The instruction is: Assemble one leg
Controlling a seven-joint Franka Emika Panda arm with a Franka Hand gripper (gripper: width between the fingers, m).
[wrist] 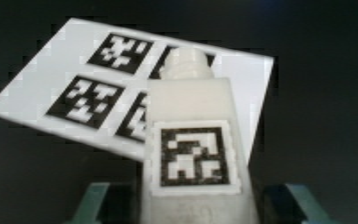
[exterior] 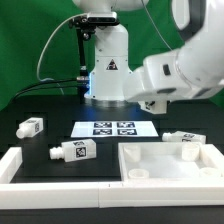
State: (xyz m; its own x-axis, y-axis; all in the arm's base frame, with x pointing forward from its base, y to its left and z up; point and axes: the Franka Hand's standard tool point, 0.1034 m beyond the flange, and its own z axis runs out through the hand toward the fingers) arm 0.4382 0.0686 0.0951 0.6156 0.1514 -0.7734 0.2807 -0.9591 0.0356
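In the wrist view a white leg (wrist: 190, 120) with a black-and-white tag stands between my gripper's (wrist: 194, 196) two fingers (wrist: 105, 203), whose dark pads press on its sides. It is held above the table near the marker board (wrist: 87, 80), its narrow end pointing away from the wrist. In the exterior view my gripper (exterior: 152, 104) hangs above the table on the exterior view's right, near the marker board (exterior: 115, 128). Three more legs lie on the table: one at the left (exterior: 30, 126), one near the front (exterior: 72, 151), one at the right (exterior: 185, 138).
The large white square tabletop (exterior: 205, 160) lies at the front right. A white raised border (exterior: 20, 165) runs along the front and left. The robot base (exterior: 108, 70) and cables stand at the back.
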